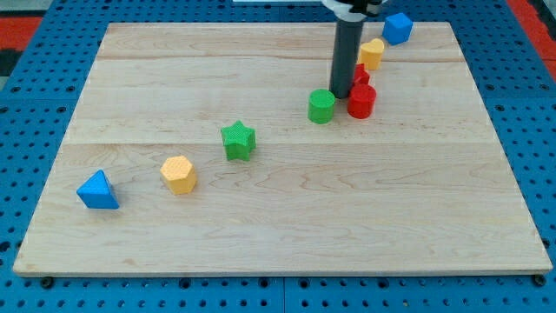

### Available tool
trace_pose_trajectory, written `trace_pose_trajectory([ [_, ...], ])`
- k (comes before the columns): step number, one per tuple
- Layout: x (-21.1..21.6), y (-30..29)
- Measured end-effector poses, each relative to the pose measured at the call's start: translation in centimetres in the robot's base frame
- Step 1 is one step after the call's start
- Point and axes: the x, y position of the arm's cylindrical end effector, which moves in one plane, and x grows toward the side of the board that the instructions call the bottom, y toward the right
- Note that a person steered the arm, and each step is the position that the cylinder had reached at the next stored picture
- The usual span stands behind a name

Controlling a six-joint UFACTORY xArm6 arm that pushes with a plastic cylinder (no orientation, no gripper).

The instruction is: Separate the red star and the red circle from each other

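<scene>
Red circle [361, 101] sat upper right of centre on the wooden board [278, 217], w/ red star [360, 75] just behind it toward view's top, mostly hidden by the rod. My tip [341, 95] was a plain rod end, no jaws to open or close, down btwn green cylinder [321, 106] on view's left and the red circle, right beside both. Yellow block [372, 53] and blue block [397, 28] lay beyond the star. Green star [237, 141], yellow hexagon [179, 174] and blue triangle [97, 190] trailed toward lower left

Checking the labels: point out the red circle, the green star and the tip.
red circle [361, 102], camera view, its top face.
green star [237, 139], camera view, its top centre.
my tip [342, 93], camera view, the rod's lower end.
</scene>
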Motion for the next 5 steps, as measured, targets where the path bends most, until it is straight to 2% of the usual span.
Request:
trace_pose_trajectory([
  [1,0.9,2.2],
  [3,2.5,2.9],
  [4,4.7,2.8],
  [5,3.0,2.1],
])
